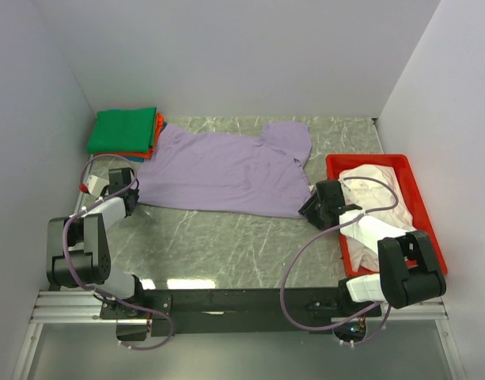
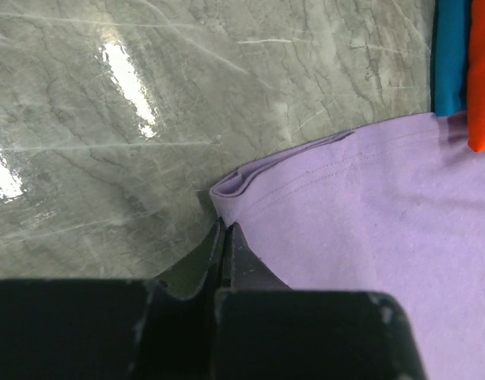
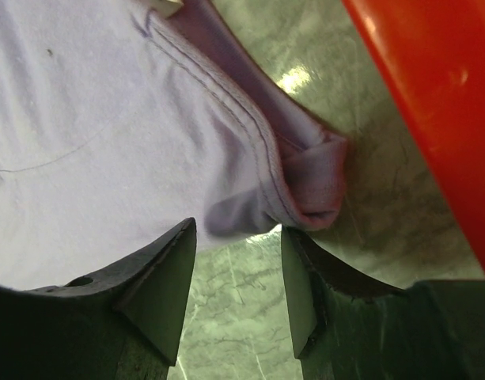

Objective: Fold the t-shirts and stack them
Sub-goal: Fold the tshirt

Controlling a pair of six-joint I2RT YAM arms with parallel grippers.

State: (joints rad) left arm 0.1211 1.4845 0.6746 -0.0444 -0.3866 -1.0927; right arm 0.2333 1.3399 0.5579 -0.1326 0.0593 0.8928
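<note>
Two risks: hem corner slipping from the left tool (image 2: 225, 229), pressed together there, cloth caught between its tips; rolled cloth edge missed by the right tool (image 3: 238, 229), spread astride it; lavender t-shirt (image 1: 226, 170) flat on the desk (image 1: 226, 249), long axis left-right, neck toward red tray (image 1: 420, 170), hem toward folded stack (image 1: 123, 131)

I see the lavender t-shirt (image 1: 218, 170) as soft matt cloth with stitched hems; the tabletop (image 1: 226, 245) is polished, marble-veined and throws glare. The red tray (image 1: 369, 159) looks like smooth glossy plastic, and my right hand (image 3: 238, 237) is matt black.
</note>
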